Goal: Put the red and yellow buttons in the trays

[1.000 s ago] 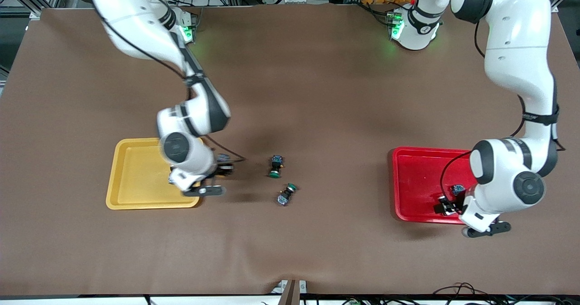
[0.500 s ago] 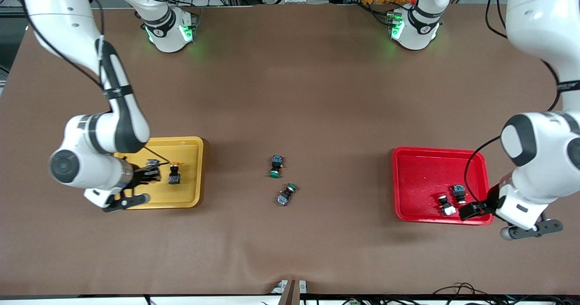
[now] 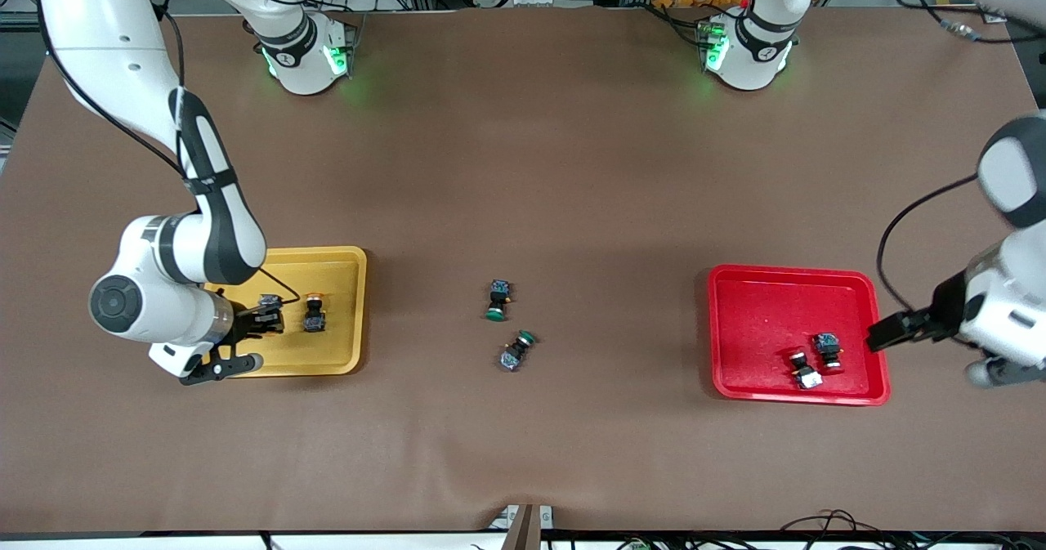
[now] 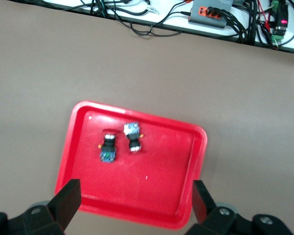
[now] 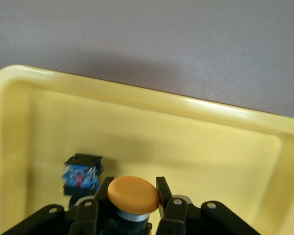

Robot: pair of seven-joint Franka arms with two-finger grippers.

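The right gripper (image 3: 265,321) sits low over the yellow tray (image 3: 343,260), its fingers clamped on the body of a yellow button (image 5: 133,194) whose orange cap points up at the wrist camera. A second yellow button (image 3: 314,315) already lies in that tray just beside the gripper, toward the left arm's end of the table. The main risk I see is here: if the fingers part while the held button is tilted or above the floor of the tray, it could topple, roll against its neighbour and knock it aside, or the fingers could clip that neighbour as they spread. Well away from the yellow tray, toward the left arm's end, the red tray (image 3: 735,288) holds two red buttons (image 3: 817,358) lying side by side near its corner closest to the front camera. The left gripper (image 3: 887,333) hangs beside that tray's outer rim with its fingers wide apart and nothing in them, so little can go wrong there unless it swings low and catches the rim. Two green buttons (image 3: 507,325) lie on the brown table (image 3: 523,166) between the trays; picking one up by mistake would spoil the sort.
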